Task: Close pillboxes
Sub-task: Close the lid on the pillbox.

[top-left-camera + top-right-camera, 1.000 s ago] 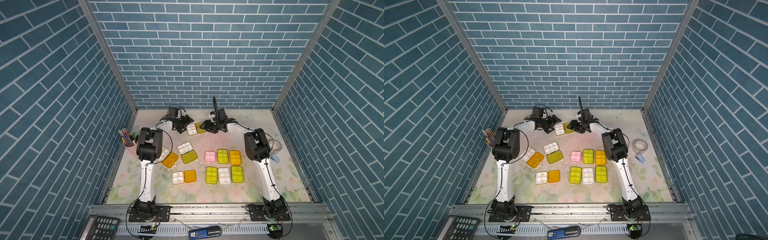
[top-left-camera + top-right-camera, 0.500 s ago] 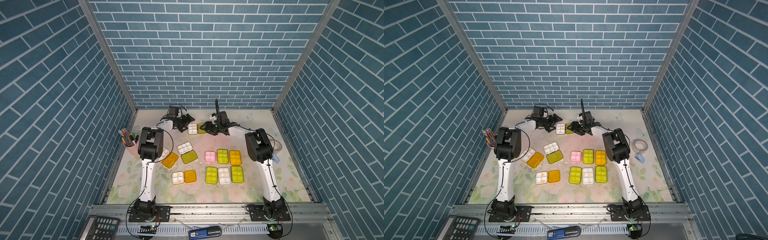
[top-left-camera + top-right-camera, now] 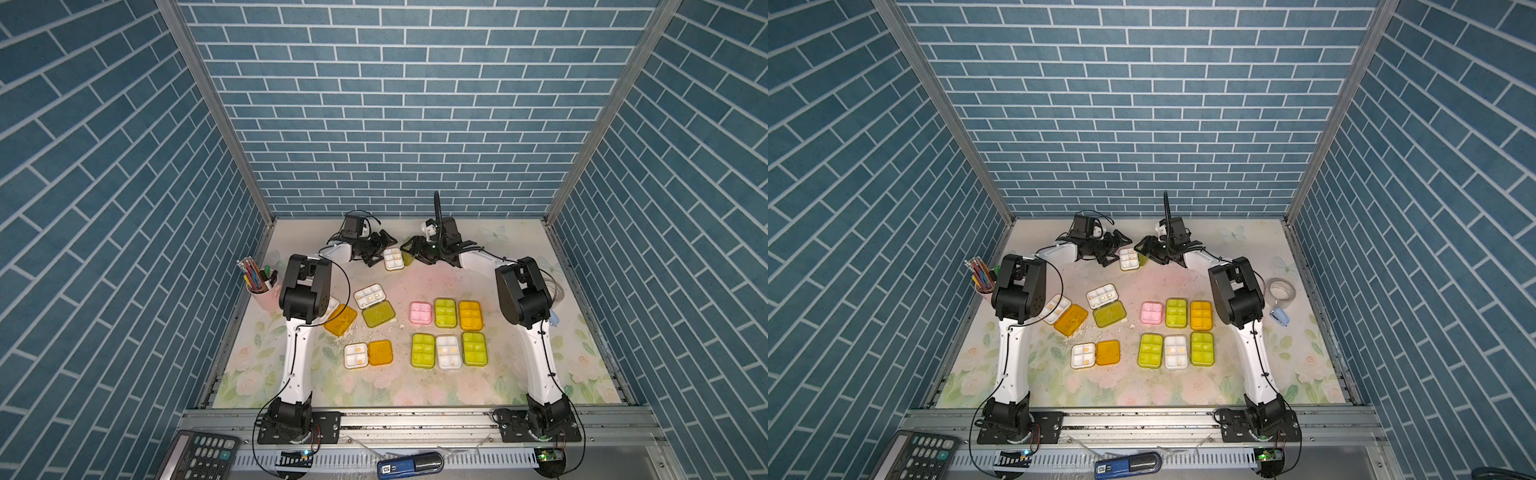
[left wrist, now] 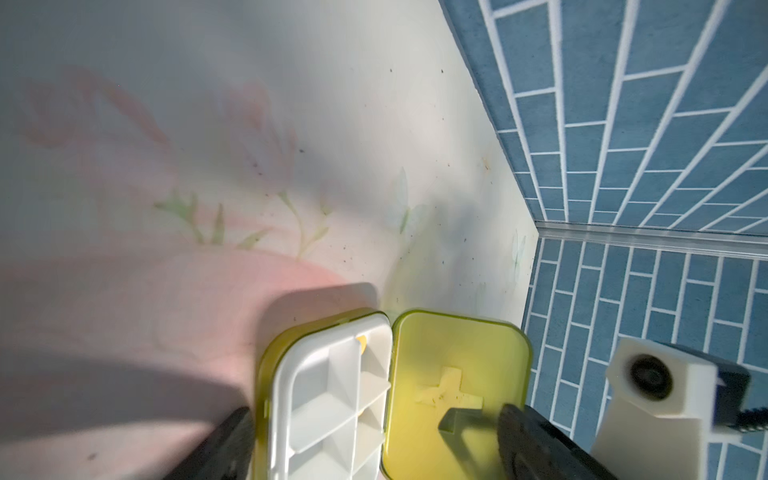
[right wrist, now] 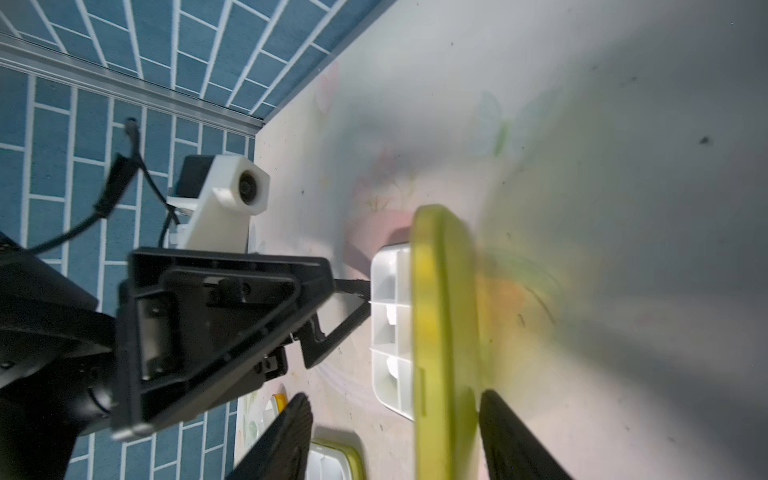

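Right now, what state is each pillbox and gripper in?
Far pillbox: open, lid tipped up.
Middle-left green-lidded pillbox: open.
Orange-lidded pillbox beside left arm: open.
Front orange-lidded pillbox: open.
Grid of six pillboxes: closed.
Left gripper: open, at far pillbox's tray.
Right gripper: open, straddling that lid.

The pillbox tray [image 4: 328,395] was smooth white plastic. Its lid [image 4: 457,353] was shiny yellow-green plastic you could see through a little. The fingers [image 5: 515,440] were dull black plastic. The surface [image 4: 208,124] looked dull and speckled. The front rail [image 3: 415,419] was bare grey metal.
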